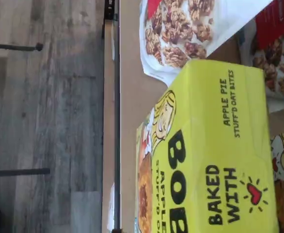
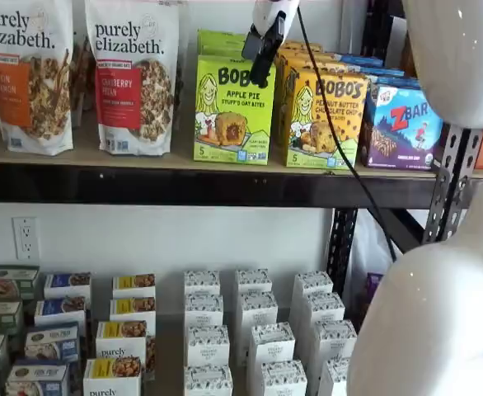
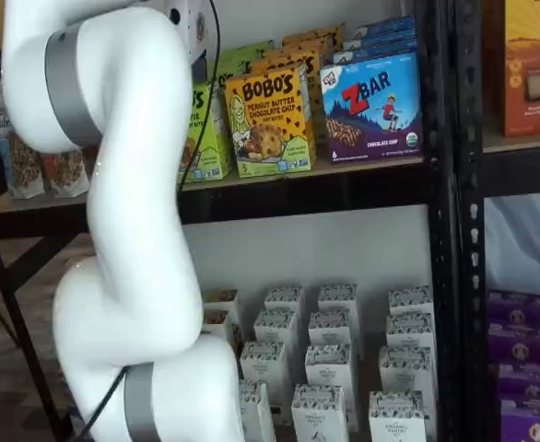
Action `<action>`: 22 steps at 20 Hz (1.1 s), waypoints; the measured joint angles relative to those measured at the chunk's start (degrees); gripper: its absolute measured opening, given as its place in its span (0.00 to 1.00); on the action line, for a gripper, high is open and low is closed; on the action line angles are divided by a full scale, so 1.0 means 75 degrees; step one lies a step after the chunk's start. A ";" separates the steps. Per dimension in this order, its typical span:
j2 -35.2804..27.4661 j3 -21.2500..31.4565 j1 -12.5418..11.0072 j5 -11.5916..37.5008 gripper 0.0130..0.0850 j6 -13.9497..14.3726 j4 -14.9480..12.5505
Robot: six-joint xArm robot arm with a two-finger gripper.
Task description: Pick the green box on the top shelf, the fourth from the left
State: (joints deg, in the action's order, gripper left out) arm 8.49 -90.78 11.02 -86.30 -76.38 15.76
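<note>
Top shelf w/ granola bags, green box, ZBar box.

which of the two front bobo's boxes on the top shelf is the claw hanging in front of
The lime-green cardboard Bobo's Apple Pie box. The claw hangs over its upper right corner; the yellow-orange Bobo's peanut butter box stands beside it, to the right.

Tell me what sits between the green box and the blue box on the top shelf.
The orange peanut butter box stands between the green box and the blue box, as both shelf views show.
</note>
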 joint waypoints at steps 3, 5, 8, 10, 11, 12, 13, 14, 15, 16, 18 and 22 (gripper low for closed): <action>-0.0067 -0.0053 0.0055 -0.0067 1.00 0.0036 -0.0114; -0.0121 -0.0106 0.0095 -0.0127 1.00 0.0061 -0.0231; -0.0181 -0.0163 0.0142 -0.0200 1.00 0.0087 -0.0386; -0.0209 -0.0142 0.0166 -0.0179 1.00 0.0091 -0.0474; -0.0214 -0.0131 0.0173 -0.0168 1.00 0.0092 -0.0500; -0.0217 -0.0121 0.0178 -0.0157 1.00 0.0092 -0.0528; -0.0221 -0.0097 0.0186 -0.0131 1.00 0.0092 -0.0566; -0.0213 -0.0052 0.0196 -0.0075 1.00 0.0092 -0.0601; -0.0222 -0.0049 0.0205 -0.0069 1.00 0.0094 -0.0638; -0.0293 -0.0132 0.0218 -0.0184 1.00 0.0099 -0.0703; -0.0328 -0.0146 0.0210 -0.0206 1.00 0.0085 -0.0715; -0.0247 0.0044 0.0157 0.0085 0.89 0.0030 -0.0615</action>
State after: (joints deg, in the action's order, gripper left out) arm 6.64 -90.44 12.20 -85.67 -76.16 11.15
